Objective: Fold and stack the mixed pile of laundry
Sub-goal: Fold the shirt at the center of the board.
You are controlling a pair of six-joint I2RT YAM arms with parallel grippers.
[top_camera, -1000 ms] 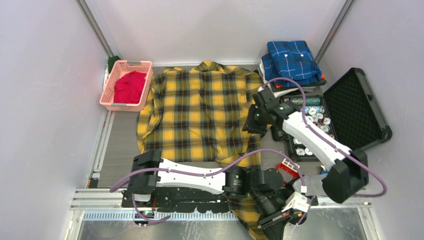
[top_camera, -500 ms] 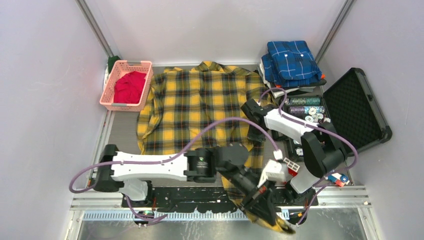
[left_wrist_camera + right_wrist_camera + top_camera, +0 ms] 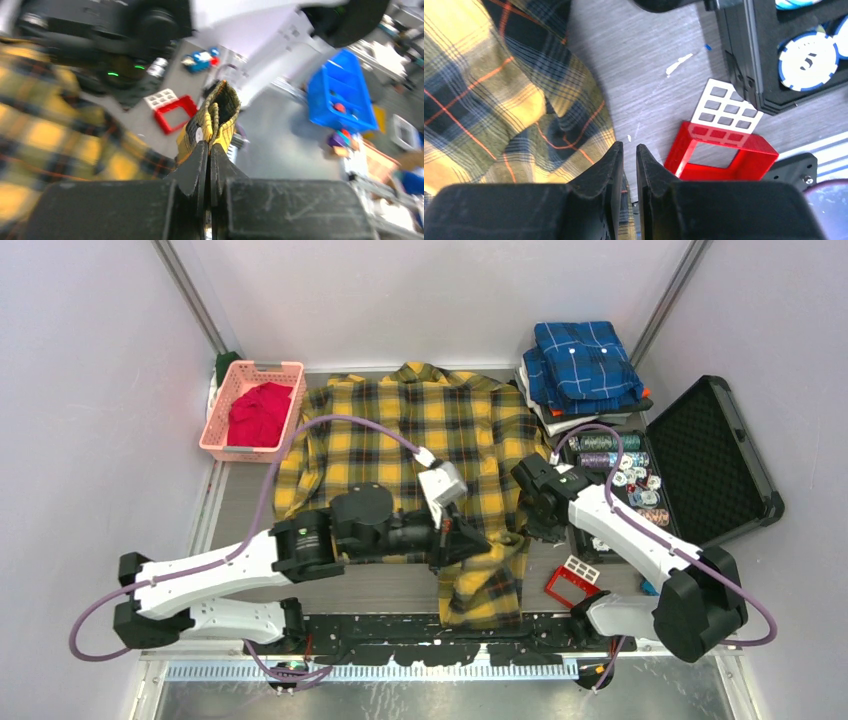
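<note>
**Sleeve in hand, first fold under way**

Pale walls close in a grey table [image 3: 250, 500], and the shirt [image 3: 400, 440] lies spread across its middle, collar toward 12 o'clock. Its loose end trails toward 5 o'clock in a rumpled flap at the near edge.

My left gripper [image 3: 209, 145] is clenched on a doubled fold of that yellow plaid. The wrist view shows the cloth standing up between the closed fingers. From above, this grip sits at the shirt's 4 o'clock side, just above the flap.

My right gripper [image 3: 626, 146] hangs at the shirt's 3 o'clock edge with its fingers nearly together. No cloth is caught in the narrow slit between them.

The T-shirt [image 3: 258, 412] sits bunched in the basket [image 3: 265, 367] at 10 o'clock, untouched. A folded blue shirt [image 3: 585, 360] rests at 1 o'clock, an open case [image 3: 715, 455] of chips at 3 o'clock, and a red frame [image 3: 570, 585] just beside the flap at 4 o'clock.

I judge this to be a later garment's side fold, so the task is well along. Next I should carry the pinched cloth toward 9 o'clock and lay it flat over the body. The right gripper must pin or hold the 3 o'clock edge, or the whole shirt will drag along. I should lift enough that the flap clears the red frame.
</note>
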